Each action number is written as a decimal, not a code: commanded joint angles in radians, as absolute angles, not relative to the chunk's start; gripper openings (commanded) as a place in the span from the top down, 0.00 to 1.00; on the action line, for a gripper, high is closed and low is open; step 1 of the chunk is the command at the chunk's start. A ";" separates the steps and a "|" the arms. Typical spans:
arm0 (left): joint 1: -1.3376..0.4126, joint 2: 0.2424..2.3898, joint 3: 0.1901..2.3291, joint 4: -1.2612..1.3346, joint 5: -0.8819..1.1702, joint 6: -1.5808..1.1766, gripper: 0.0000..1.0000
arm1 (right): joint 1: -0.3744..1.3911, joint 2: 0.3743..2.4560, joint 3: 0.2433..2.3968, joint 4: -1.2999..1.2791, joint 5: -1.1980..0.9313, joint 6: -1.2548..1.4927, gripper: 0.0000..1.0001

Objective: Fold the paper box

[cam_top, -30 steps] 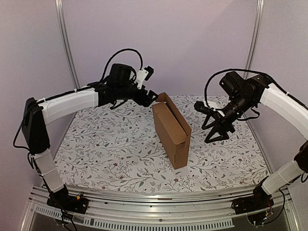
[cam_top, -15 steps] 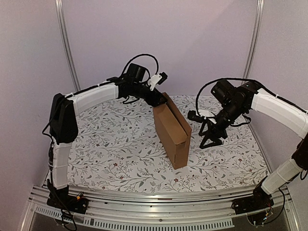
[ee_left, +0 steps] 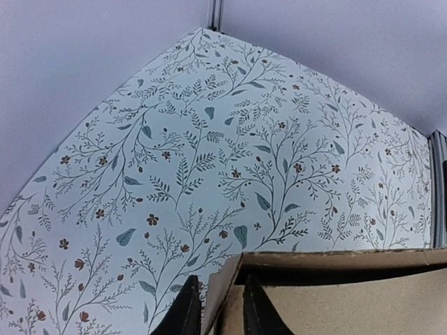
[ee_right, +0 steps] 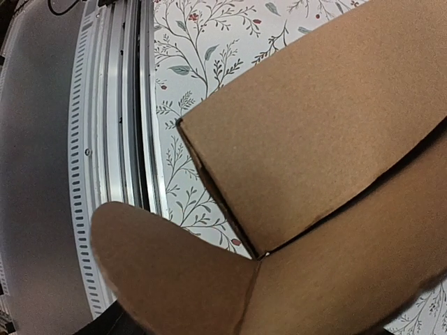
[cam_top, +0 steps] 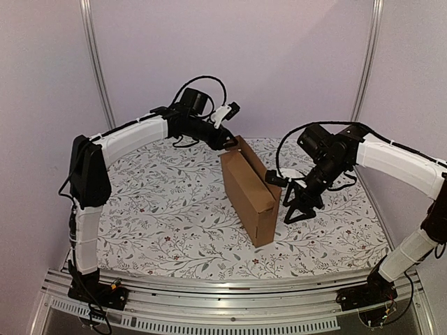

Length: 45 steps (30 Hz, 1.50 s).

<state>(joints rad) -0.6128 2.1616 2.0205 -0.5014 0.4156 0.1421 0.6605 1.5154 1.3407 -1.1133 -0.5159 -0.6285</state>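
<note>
On the surface (cam_top: pixel 160 209) the box (cam_top: pixel 248 192) stands upright. The left end effector (cam_top: pixel 230 144) is just closing on its far top corner, and the right end effector (cam_top: pixel 297 215), jaws apart, has closed in beside it, so folding can likely begin.

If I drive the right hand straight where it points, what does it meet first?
The paper box: its brown wall and rounded flap fill the right hand's wrist view, so cardboard comes first, likely the flap; depth is unclear.
</note>
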 commanded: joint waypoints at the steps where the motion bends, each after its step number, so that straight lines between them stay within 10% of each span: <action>1: -0.603 2.120 2.044 -0.582 0.441 0.118 0.81 | 0.662 1.563 1.400 -1.089 -0.544 -0.584 0.29; 22: -0.603 2.203 2.387 -0.982 0.377 -0.016 1.00 | 0.664 1.614 1.440 -1.148 -0.606 -0.630 0.30; 45: -0.615 2.126 2.125 -0.965 0.311 -0.005 0.99 | 0.663 1.623 1.477 -1.167 -0.673 -0.644 0.41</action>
